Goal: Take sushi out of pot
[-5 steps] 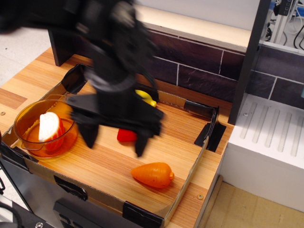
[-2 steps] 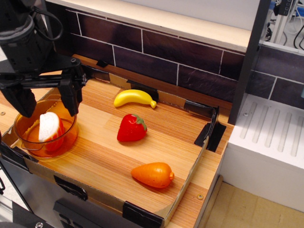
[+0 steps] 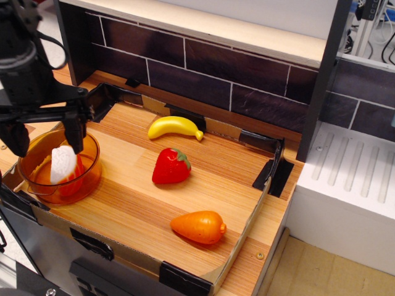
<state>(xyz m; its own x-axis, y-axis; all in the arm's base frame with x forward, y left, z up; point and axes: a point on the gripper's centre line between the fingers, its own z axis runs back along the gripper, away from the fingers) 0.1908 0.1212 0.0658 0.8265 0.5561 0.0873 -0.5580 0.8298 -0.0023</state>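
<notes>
The sushi (image 3: 64,168), white with an orange-red striped side, lies inside the transparent orange pot (image 3: 86,179) at the front left of the wooden tray. My black gripper (image 3: 46,143) hangs just above the pot's far-left side. It is open, with one finger (image 3: 75,135) above the sushi's far right and the other finger (image 3: 17,138) over the pot's left rim. The gripper holds nothing.
A yellow banana (image 3: 174,127), a red strawberry (image 3: 170,166) and a plain orange carrot-like toy (image 3: 199,226) lie on the wooden tray (image 3: 142,209). A dark tiled wall (image 3: 234,68) stands behind. A white ribbed surface (image 3: 352,172) is to the right.
My gripper has swung from the tray's middle to the left and now hovers over the pot, a little farther left and lower than 0.4 s ago. The sushi has not moved.
</notes>
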